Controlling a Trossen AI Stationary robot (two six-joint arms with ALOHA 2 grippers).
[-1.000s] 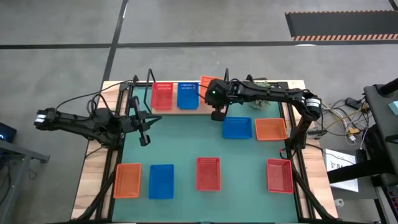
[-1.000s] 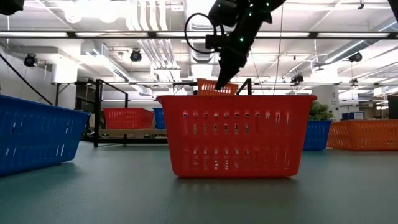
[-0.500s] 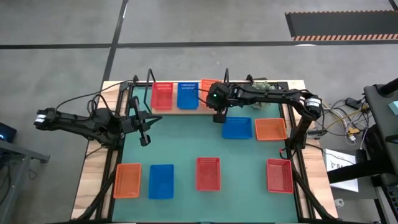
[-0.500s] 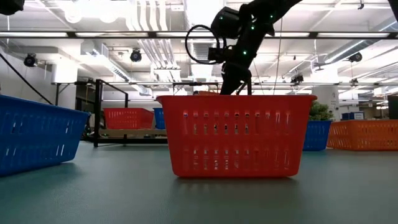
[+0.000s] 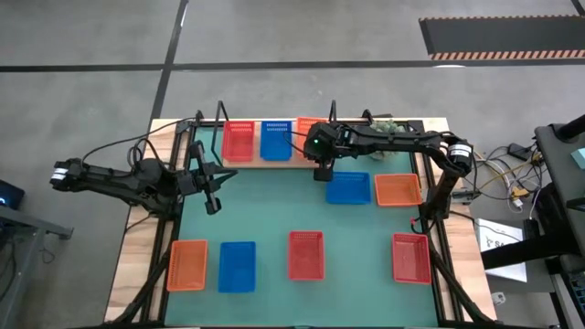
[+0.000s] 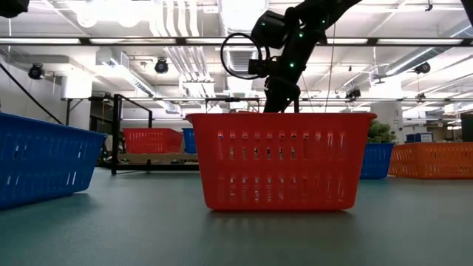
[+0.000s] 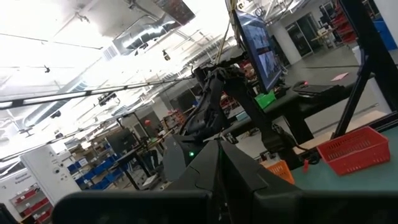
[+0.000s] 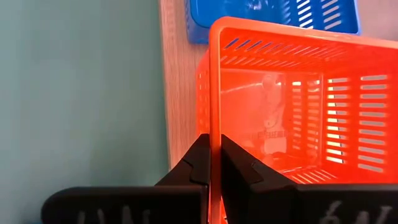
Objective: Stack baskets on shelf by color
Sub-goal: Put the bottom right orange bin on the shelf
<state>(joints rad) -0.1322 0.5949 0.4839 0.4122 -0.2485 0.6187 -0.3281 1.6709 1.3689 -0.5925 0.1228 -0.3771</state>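
Right gripper [image 8: 210, 163] clamped on the rim of an orange basket [image 8: 292, 106] on the shelf [image 5: 302, 157] beside a blue basket [image 5: 275, 140]; light, stiff mesh, best pinched by its wall.

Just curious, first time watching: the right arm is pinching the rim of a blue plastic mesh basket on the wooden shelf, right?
Nearly. The right gripper pinches the rim of an orange plastic mesh basket, not a blue one, on the wooden shelf. The right wrist view shows it.
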